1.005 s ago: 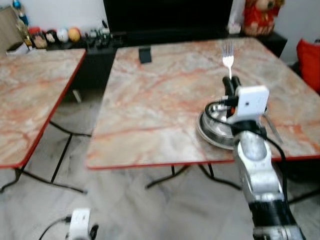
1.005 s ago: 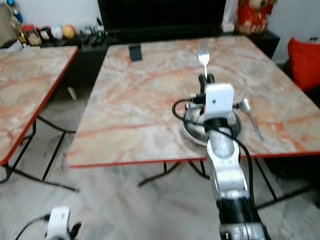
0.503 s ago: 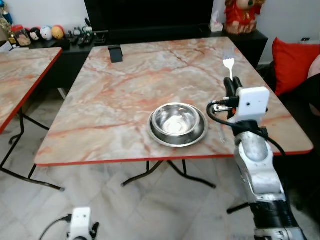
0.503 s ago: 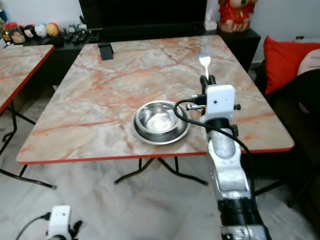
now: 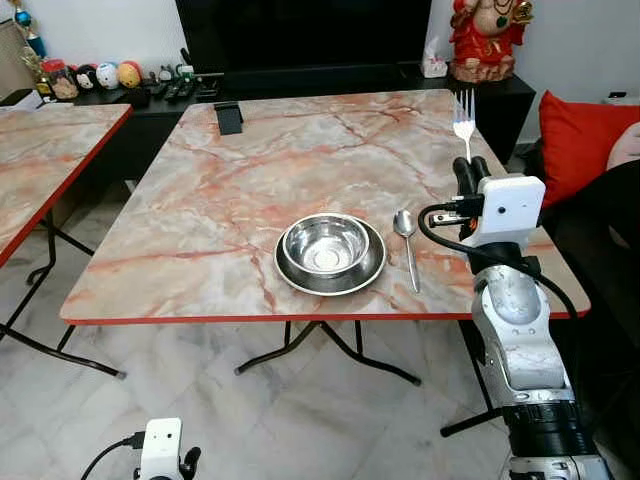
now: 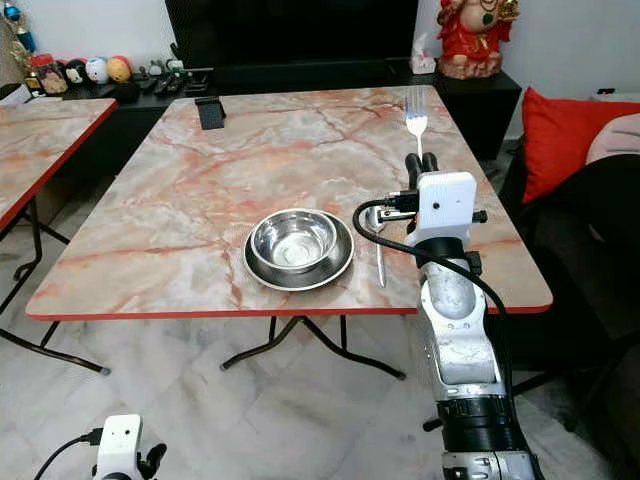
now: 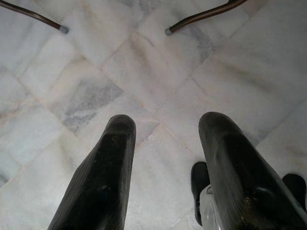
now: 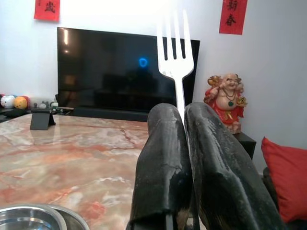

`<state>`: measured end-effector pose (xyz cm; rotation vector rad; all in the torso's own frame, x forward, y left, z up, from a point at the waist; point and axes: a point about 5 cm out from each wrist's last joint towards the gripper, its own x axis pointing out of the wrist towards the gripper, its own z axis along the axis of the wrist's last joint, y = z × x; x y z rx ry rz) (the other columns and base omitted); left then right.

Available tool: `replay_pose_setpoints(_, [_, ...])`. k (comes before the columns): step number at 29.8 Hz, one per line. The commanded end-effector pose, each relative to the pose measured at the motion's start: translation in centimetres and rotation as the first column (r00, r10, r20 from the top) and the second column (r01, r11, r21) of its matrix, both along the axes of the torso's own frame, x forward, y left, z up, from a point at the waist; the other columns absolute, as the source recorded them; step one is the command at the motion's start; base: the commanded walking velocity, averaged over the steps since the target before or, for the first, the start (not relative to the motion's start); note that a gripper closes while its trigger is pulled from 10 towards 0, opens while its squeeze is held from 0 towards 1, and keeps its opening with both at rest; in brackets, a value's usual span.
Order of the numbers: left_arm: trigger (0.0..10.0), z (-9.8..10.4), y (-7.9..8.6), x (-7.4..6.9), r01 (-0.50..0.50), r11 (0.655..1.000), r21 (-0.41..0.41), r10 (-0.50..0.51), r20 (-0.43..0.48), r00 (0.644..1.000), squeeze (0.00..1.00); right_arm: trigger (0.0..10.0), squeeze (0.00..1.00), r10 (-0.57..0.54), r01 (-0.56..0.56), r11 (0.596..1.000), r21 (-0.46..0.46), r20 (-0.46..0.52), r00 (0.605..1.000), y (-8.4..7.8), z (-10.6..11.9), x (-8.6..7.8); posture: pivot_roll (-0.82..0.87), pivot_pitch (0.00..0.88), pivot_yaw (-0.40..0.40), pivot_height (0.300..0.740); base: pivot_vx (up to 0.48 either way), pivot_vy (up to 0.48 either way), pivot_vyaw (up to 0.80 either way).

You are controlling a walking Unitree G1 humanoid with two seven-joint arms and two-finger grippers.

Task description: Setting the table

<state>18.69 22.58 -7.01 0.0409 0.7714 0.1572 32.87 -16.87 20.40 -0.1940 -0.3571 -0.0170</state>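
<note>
Table: a square marble-patterned table [image 5: 250, 180] with a red edge stands on dark folding legs over a pale marble-tile floor [image 5: 330, 420].
Bowl: a steel bowl [image 5: 327, 245] sits inside a shallow steel plate [image 5: 372, 272] near the table's front edge, midway between its left and right sides.
Spoon: a steel spoon [image 5: 408, 243] lies flat on the table just beside the plate, on its right, bowl end pointing away from the robot.
Stand: a small black stand [image 5: 229, 117] rests upright near the far left corner of the table.
Second table: another table [image 5: 45, 165] of the same pattern stands apart at the left.
</note>
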Motion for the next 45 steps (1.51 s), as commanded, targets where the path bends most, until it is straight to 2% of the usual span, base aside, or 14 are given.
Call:
replay_pose_setpoints(1, [10.0, 0.2, 0.2, 0.2, -0.017, 1.0, -0.005, 0.017, 0.018, 1.0, 0.0, 10.0, 0.0, 0.011, -0.011, 1.0, 0.005, 0.014, 1.0, 0.2, 0.5, 0.1, -0.09, 0.0, 0.07, 0.714, 0.0, 0.0, 0.0])
replay_pose_setpoints(6, [10.0, 0.5, 0.1, 0.7, -0.011, 1.0, -0.002, 0.011, 0.039, 0.999, 0.0, 10.0, 0.0, 0.011, -0.011, 1.0, 0.005, 0.012, 1.0, 0.2, 0.5, 0.1, -0.09, 0.0, 0.071, 0.714, 0.274, 0.0, 0.0])
replay_pose_setpoints(20, [10.0, 0.6, -0.1, 0.8, -0.014, 1.0, -0.003, 0.014, 0.06, 0.998, 0.0, 10.0, 0.0, 0.008, -0.008, 1.0, -0.002, 0.012, 1.0, 0.1, 0.6, 0.2, -0.09, 0.0, 0.072, 0.714, 0.287, 0.0, 0.0])
replay_pose_setpoints(27, [10.0, 0.8, -0.1, 1.0, -0.017, 1.0, -0.002, 0.017, 0.078, 0.997, 0.0, 10.0, 0.0, 0.007, -0.007, 1.0, -0.004, 0.009, 1.0, 0.1, 0.6, 0.3, -0.09, 0.0, 0.07, 0.714, 0.0, 0.0, 0.0])
replay_pose_setpoints(31, [10.0, 0.8, 0.0, 0.9, -0.016, 1.0, 0.0, 0.016, 0.081, 0.997, 0.0, 10.0, 0.0, -0.014, 0.014, 1.0, 0.0, -0.024, 1.0, -0.2, 0.5, 0.5, -0.09, 0.0, 0.072, 0.714, 0.0, 0.0, 0.0])
replay_pose_setpoints(36, [10.0, 0.8, 0.0, 0.9, -0.014, 1.0, 0.0, 0.014, 0.081, 0.997, 0.0, 10.0, 0.0, -0.107, 0.105, 0.994, -0.02, -0.155, 0.982, -2.0, -0.7, 1.3, -0.1, 0.0, 0.078, 0.714, 0.0, 0.0, 0.0])
replay_pose_setpoints(38, [10.0, 0.8, 0.0, 0.9, -0.013, 1.0, 0.0, 0.013, 0.079, 0.997, 0.0, 10.0, 0.0, -0.13, 0.136, 0.991, 0.004, -0.262, 0.956, -2.9, -2.0, 1.8, -0.1, 0.0, 0.081, 0.714, 0.0, 0.0, 0.0])
replay_pose_setpoints(39, [10.0, 0.8, 0.1, 0.9, -0.012, 1.0, -0.001, 0.012, 0.076, 0.997, 0.0, 10.0, 0.0, -0.12, 0.142, 0.989, 0.039, -0.35, 0.929, -3.5, -3.1, 2.0, -0.11, 0.0, 0.082, 0.714, 0.0, 0.0, 0.0])
replay_pose_setpoints(40, [10.0, 0.8, 0.1, 0.9, -0.011, 1.0, -0.001, 0.011, 0.074, 0.997, 0.0, 10.0, 0.0, -0.099, 0.136, 0.988, 0.069, -0.388, 0.916, -3.6, -3.6, 2.2, -0.11, 0.0, 0.082, 0.714, 0.0, 0.0, 0.0])
replay_pose_setpoints(43, [10.0, 0.7, 0.2, 0.8, -0.012, 1.0, -0.002, 0.012, 0.071, 0.997, 0.0, 10.0, 0.0, -0.062, 0.103, 0.992, 0.074, -0.424, 0.904, -3.5, -4.0, 2.4, -0.11, 0.0, 0.084, 0.714, 0.0, 0.0, 0.0])
replay_pose_setpoints(45, [10.0, 0.7, 0.2, 0.7, -0.012, 1.0, -0.004, 0.012, 0.065, 0.998, 0.0, 10.0, 0.0, -0.017, 0.064, 0.995, 0.082, -0.476, 0.879, -3.5, -5.0, 2.7, -0.11, 0.0, 0.082, 0.714, 0.0, 0.0, 0.0])
